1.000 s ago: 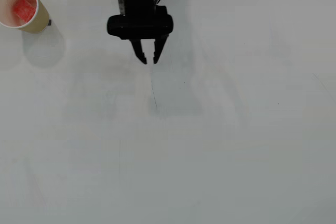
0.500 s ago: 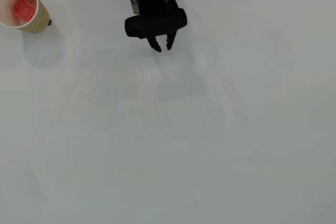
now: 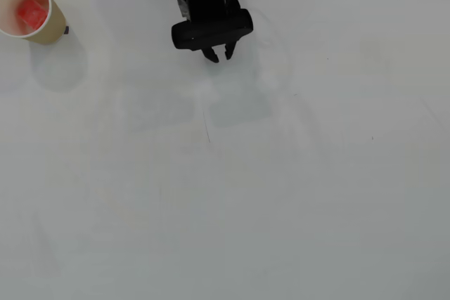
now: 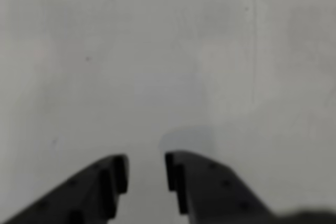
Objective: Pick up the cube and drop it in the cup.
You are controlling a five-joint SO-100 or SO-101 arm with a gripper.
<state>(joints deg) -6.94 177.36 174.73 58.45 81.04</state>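
Overhead, upper left: cube (image 3: pixel 29 12) sits inside cup (image 3: pixel 27 9), so drop looks done. Top centre: gripper (image 3: pixel 219 55) has pulled back toward frame top vs 1 s ago, fingers (image 4: pixel 118 174) narrow gap, empty, over bare tabletop (image 3: pixel 281 187).

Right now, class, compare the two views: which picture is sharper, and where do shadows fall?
Overhead view: sharp; the cup throws a soft shadow below itself, the cube glows red inside. Wrist view: blurred, the claw soft-edged, a faint shadow on the table.
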